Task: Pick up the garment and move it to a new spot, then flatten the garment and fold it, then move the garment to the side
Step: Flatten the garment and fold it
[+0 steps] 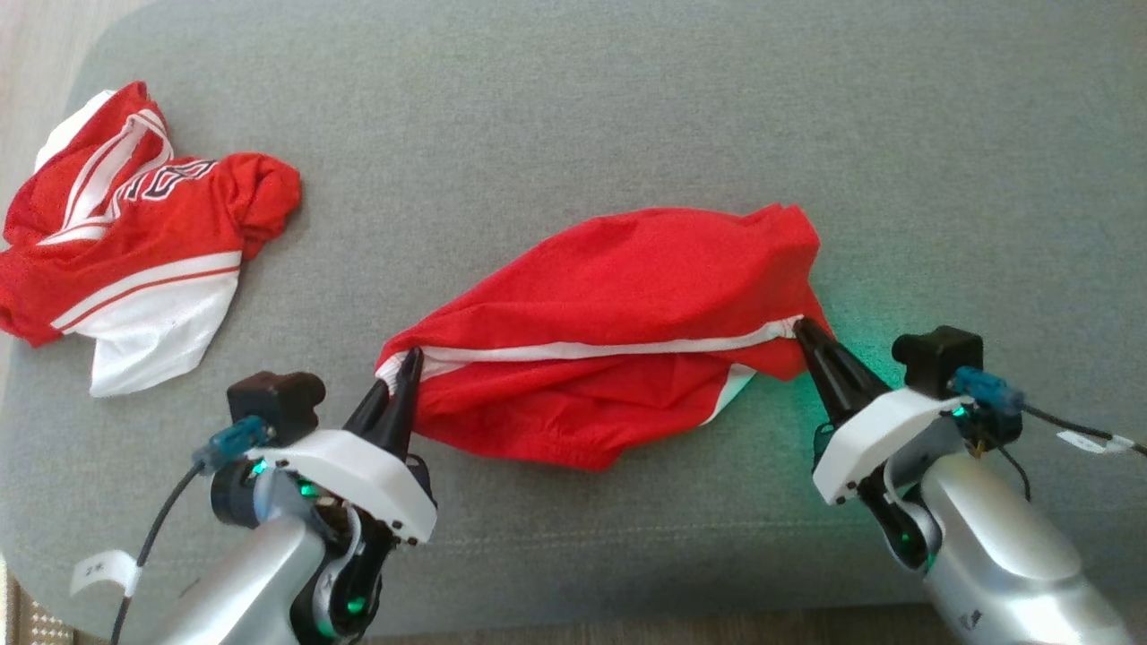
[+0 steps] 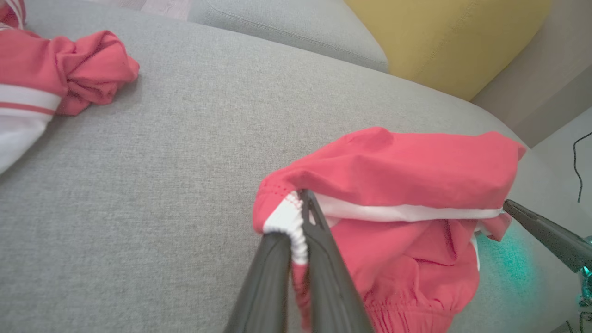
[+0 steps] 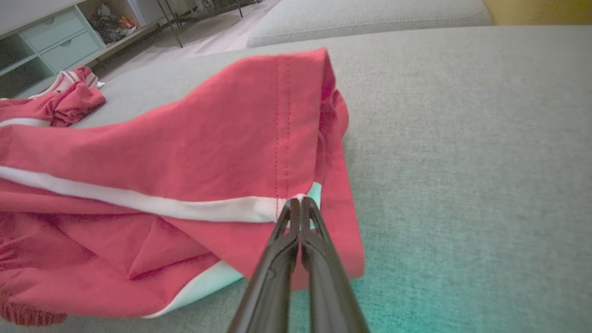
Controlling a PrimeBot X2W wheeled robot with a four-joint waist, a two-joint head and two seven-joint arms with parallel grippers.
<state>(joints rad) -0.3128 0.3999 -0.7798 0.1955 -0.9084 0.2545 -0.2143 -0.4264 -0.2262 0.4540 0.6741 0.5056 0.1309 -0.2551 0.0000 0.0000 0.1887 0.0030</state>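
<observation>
A pair of red shorts (image 1: 618, 296) with a white side stripe is stretched between my two grippers over the grey sofa cushion (image 1: 627, 116). My left gripper (image 1: 403, 367) is shut on the white elastic end of the shorts (image 2: 360, 175), pinched between its fingers (image 2: 319, 240). My right gripper (image 1: 800, 330) is shut on the other end, where the white stripe meets the hem. The right wrist view has that gripper (image 3: 298, 203) clamped on the shorts (image 3: 208, 134). The fabric sags in folds below the stripe.
A crumpled red and white jersey (image 1: 125, 233) lies at the cushion's far left. A yellow cushion (image 2: 448, 37) and a second grey cushion (image 2: 286, 23) sit beyond. Pale shelving (image 3: 51, 41) stands on the floor behind. The cushion's front edge (image 1: 573, 618) runs below my arms.
</observation>
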